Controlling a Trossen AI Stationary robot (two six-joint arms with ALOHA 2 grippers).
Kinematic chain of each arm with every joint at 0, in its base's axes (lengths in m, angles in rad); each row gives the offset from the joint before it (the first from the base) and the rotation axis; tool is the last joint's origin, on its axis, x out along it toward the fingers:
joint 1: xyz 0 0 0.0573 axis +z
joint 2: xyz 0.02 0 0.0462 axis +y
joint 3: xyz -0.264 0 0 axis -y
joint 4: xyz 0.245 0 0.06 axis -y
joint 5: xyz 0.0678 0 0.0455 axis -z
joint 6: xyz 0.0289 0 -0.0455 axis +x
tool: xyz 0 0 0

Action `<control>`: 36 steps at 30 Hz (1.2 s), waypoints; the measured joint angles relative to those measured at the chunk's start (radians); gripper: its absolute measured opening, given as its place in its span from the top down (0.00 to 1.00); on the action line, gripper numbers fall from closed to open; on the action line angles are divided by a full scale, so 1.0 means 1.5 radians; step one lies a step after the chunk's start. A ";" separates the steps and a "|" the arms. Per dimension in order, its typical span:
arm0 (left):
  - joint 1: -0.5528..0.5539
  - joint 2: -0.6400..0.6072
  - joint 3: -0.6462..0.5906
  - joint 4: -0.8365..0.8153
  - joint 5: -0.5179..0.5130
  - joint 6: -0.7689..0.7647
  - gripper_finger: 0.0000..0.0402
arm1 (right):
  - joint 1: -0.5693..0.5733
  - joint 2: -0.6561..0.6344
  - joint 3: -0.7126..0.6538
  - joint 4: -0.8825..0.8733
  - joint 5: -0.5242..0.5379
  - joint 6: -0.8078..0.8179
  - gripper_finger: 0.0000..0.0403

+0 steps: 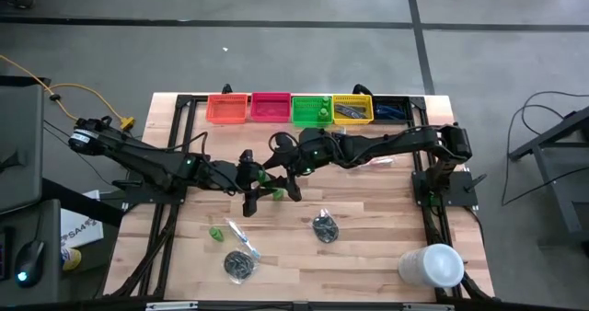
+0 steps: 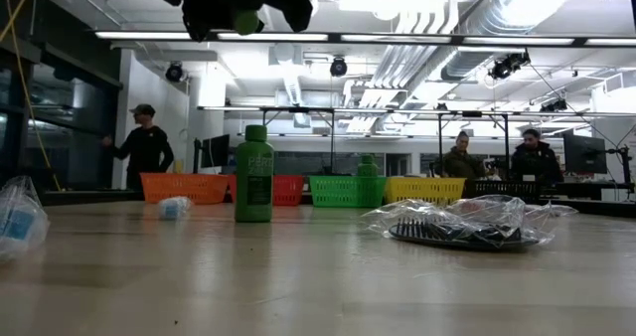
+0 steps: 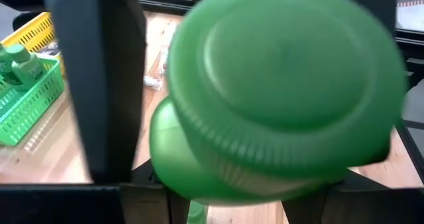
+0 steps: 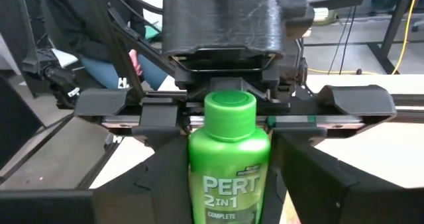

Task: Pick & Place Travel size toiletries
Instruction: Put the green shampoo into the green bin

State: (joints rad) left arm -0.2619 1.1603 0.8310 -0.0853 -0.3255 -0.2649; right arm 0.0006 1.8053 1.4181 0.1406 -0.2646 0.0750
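Spanning the middle of the pale wooden table (image 1: 368,247), both dark arms meet above it, well short of the row of coloured plastic bins (image 1: 269,108). The left gripper (image 4: 228,118) pinches a stubby green plastic bottle (image 4: 229,164) between its fingers. Facing it, the right gripper (image 1: 273,170) has its fingers spread on either side of that bottle; whether they touch it I cannot tell.

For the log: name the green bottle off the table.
The green bottle in the left gripper, up in the air. A second bottle stands on the table; a third bottle sits in the green bin.
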 joint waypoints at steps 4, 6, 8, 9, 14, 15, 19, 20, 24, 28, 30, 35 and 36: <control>0.000 0.000 0.000 -0.002 0.003 0.004 0.58 | 0.000 0.000 0.000 -0.011 0.014 0.009 0.51; 0.000 0.001 0.000 -0.001 0.005 0.005 0.58 | 0.000 0.000 0.000 -0.014 0.000 0.010 0.52; 0.000 0.001 0.000 -0.001 0.006 0.005 0.58 | 0.001 0.001 0.001 -0.017 -0.018 0.009 0.53; 0.000 0.001 0.000 -0.001 0.006 0.005 0.58 | 0.003 0.001 0.002 -0.020 -0.019 0.009 0.54; 0.000 0.001 0.000 -0.003 0.010 0.008 0.58 | 0.009 -0.011 0.002 -0.043 0.021 0.016 0.58; 0.000 0.001 0.000 -0.003 0.011 0.008 0.58 | 0.009 -0.016 0.002 -0.047 0.026 0.020 0.58; 0.000 0.001 0.002 -0.003 0.010 0.004 0.58 | 0.008 -0.042 0.000 -0.082 0.039 0.032 0.57; 0.000 0.000 0.002 -0.003 0.009 0.003 0.58 | 0.008 -0.046 0.000 -0.094 0.048 0.033 0.56; 0.000 0.001 0.001 -0.016 0.004 -0.003 0.58 | 0.008 -0.049 0.000 -0.122 0.063 0.046 0.55; 0.000 0.001 0.001 -0.015 0.004 -0.006 0.58 | 0.008 -0.049 0.000 -0.118 0.052 0.057 0.55; 0.000 0.001 0.001 -0.016 0.004 -0.005 0.58 | 0.013 -0.049 0.000 -0.121 0.067 0.065 0.54; 0.000 0.001 0.001 -0.016 -0.001 -0.001 0.58 | 0.008 -0.061 -0.001 -0.134 0.072 0.111 0.49; 0.000 0.000 0.001 -0.016 -0.003 -0.001 0.58 | 0.008 -0.062 0.000 -0.132 0.072 0.115 0.49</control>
State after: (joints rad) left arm -0.2617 1.1606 0.8318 -0.1087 -0.3305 -0.2661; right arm 0.0120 1.7126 1.4176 -0.0580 -0.1566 0.2475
